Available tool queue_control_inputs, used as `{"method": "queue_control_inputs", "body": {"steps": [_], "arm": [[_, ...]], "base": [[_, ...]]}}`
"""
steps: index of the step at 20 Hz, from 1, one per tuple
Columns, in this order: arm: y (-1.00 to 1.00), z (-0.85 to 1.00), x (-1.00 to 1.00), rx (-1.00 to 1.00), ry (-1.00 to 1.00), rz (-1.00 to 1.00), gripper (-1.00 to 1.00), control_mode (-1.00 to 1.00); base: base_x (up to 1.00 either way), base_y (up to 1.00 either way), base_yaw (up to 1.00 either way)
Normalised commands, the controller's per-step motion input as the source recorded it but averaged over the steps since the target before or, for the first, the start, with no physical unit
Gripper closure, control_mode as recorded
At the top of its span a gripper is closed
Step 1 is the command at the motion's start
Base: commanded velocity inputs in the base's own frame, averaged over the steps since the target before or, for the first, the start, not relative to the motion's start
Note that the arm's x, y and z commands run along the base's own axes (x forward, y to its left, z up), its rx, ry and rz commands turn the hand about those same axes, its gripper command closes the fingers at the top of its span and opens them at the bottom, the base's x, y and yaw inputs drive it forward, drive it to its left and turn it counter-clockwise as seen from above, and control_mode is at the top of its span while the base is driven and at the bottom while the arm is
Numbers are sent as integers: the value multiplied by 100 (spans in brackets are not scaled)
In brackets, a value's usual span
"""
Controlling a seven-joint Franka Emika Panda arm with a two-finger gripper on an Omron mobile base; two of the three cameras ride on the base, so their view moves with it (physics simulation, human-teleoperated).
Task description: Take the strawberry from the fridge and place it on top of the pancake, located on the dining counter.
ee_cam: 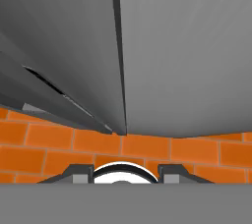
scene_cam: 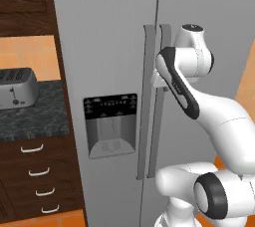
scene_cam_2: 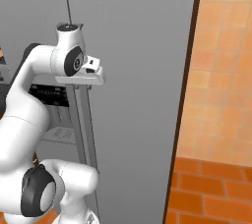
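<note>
Both doors of the fridge point(scene_cam: 114, 37) are closed; the strawberry would be behind them, unseen. The arm's hand is up in front of the fridge, clear of the handles, and the pincer point(scene_cam_2: 91, 73) is open with no handle in it. Black dispenser panel point(scene_cam: 110, 124) on left door. Toaster point(scene_cam: 17, 87) sits on the dark bench point(scene_cam: 35, 116) leftward. Orange brick floor point(ee_cam: 147, 152) below.

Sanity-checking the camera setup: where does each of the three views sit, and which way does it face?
Left base view: behind the arm's left, facing the fridge; toaster on the wall counter at left; arm rises from lower right, hand in front of the fridge.
Right base view: behind the arm's right, facing the fridge's right door, tiled wall beyond; arm at left.
Hand view: on the hand, looking down the fridge doors to the brick floor; end effector at bottom.
Shared: fridge, handles.
</note>
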Motion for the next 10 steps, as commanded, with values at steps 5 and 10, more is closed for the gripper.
{"method": "queue_control_inputs", "body": {"steps": [5,10], "arm": [[0,0,0,0,0,0,-100,100],[0,0,0,0,0,0,-100,100]], "base": [[-12,0,0],[-50,13,-2]]}}
